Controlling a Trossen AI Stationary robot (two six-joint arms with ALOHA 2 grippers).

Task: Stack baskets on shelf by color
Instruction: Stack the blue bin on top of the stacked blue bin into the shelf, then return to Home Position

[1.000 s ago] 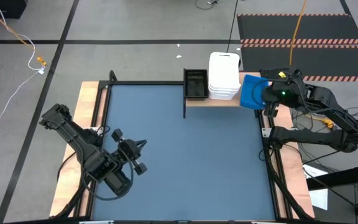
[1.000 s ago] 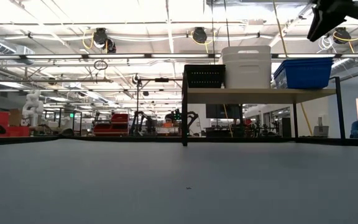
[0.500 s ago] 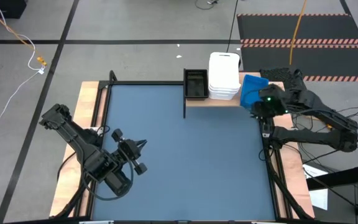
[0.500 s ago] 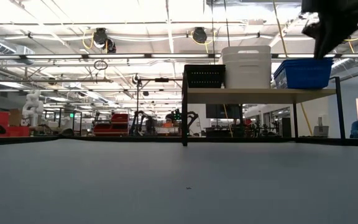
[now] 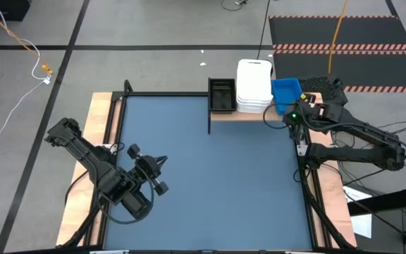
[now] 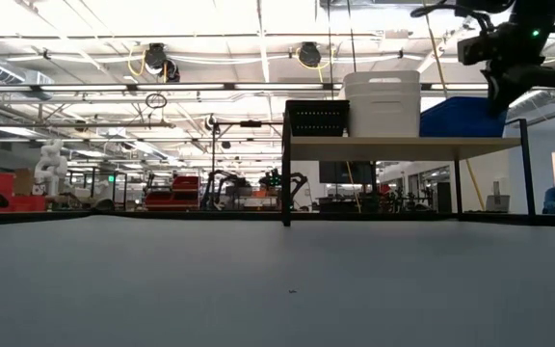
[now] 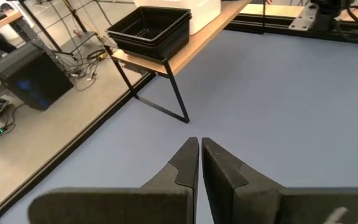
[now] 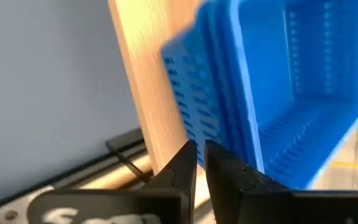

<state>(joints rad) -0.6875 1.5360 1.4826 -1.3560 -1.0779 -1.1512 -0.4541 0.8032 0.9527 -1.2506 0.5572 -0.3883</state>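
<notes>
With my right gripper (image 8: 197,152) pinched shut on nothing, the blue baskets (image 8: 278,93) sit on the shelf (image 8: 154,74) just ahead of it; they look light, stiff and slick, best gripped by a rim.

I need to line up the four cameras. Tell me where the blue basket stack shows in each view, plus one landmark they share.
High view: blue basket stack at the shelf's right end, beside the white stack.
Low view: blue basket stack on the shelf, right of the white stack.
Left wrist view: not in it.
Right wrist view: blue basket stack fills the picture's right.
Shared landmark: the shelf.
</notes>
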